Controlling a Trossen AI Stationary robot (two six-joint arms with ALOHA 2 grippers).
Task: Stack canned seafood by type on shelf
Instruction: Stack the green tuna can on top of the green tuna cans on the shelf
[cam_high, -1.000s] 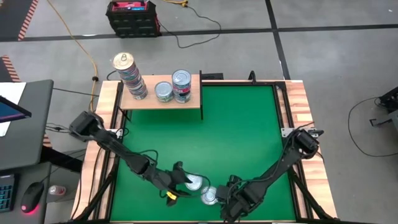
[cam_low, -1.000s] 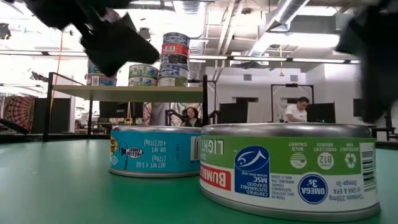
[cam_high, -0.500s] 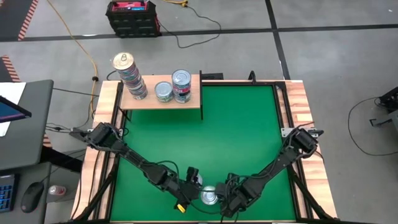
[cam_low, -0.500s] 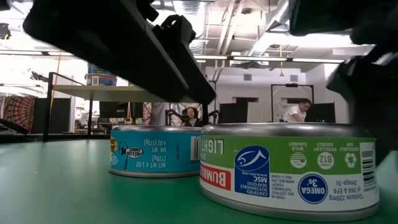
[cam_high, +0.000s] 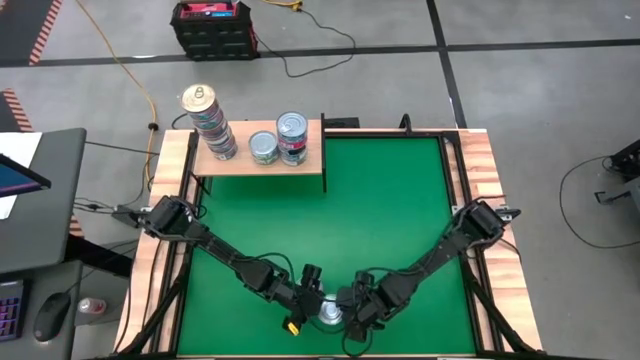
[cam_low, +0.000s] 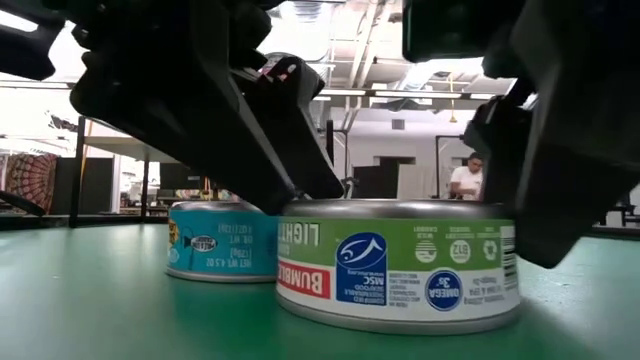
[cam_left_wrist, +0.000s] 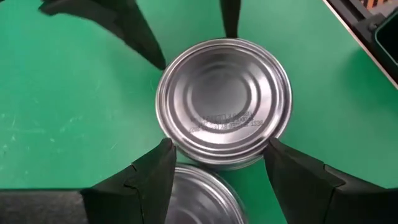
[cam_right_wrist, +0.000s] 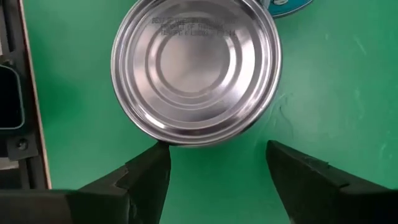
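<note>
Three stacks stand on the shelf (cam_high: 262, 160) — two tins (cam_low: 398, 264) wait well short of it, my left gripper (cam_high: 312, 297) and right gripper (cam_high: 349, 303) both open over them.

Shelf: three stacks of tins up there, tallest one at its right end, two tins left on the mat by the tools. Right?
Nearly. In the high view the tallest stack stands at the left end of the shelf, not the right. The rest holds: three stacks up there, and the low view shows two tins on the mat, blue and green.

Green mat (cam_high: 380, 210) — black crate (cam_high: 211, 25) beyond
</note>
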